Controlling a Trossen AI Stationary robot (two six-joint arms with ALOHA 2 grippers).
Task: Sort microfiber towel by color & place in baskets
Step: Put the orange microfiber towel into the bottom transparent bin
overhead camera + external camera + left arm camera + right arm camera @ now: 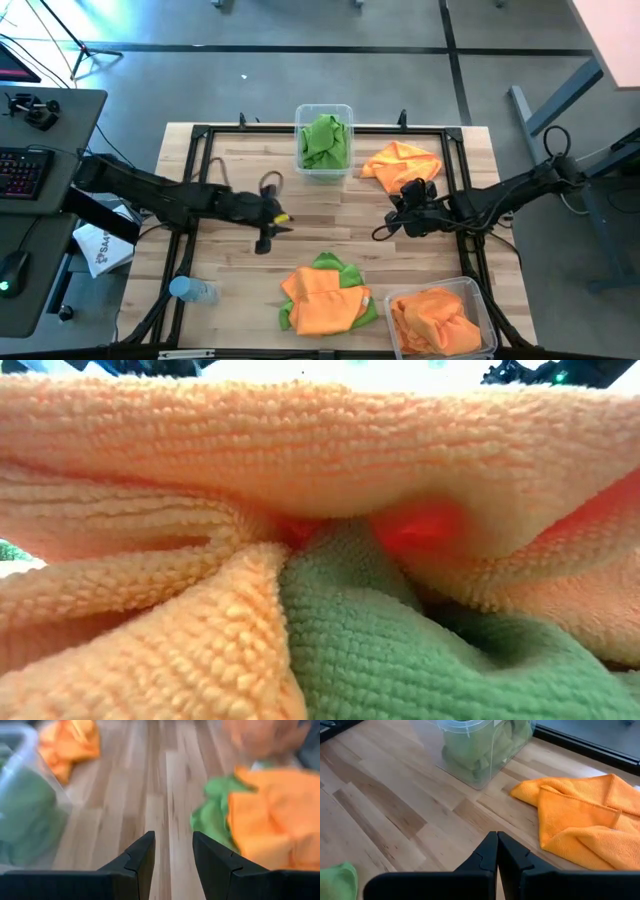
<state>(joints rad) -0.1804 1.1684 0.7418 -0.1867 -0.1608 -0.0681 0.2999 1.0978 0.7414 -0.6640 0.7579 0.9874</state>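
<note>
A heap of orange and lime green microfiber towels (325, 295) lies at the table's near middle and fills the low view (320, 560). One orange towel (403, 163) lies spread at the far right (585, 825). A clear basket (324, 142) at the far edge holds green towels (480, 750). A second basket (440, 318) at the near right holds orange ones. My left gripper (172, 851) is open over bare wood at the middle left (280, 222), pointing right. My right gripper (497, 847) is shut, above the wood just near of the spread orange towel (398, 205).
A blue-capped bottle (190, 290) lies at the table's near left corner. A black frame rail (200, 180) runs around the tabletop. A white bag (100, 250) sits off the left edge. Bare wood (335, 220) lies between the two grippers.
</note>
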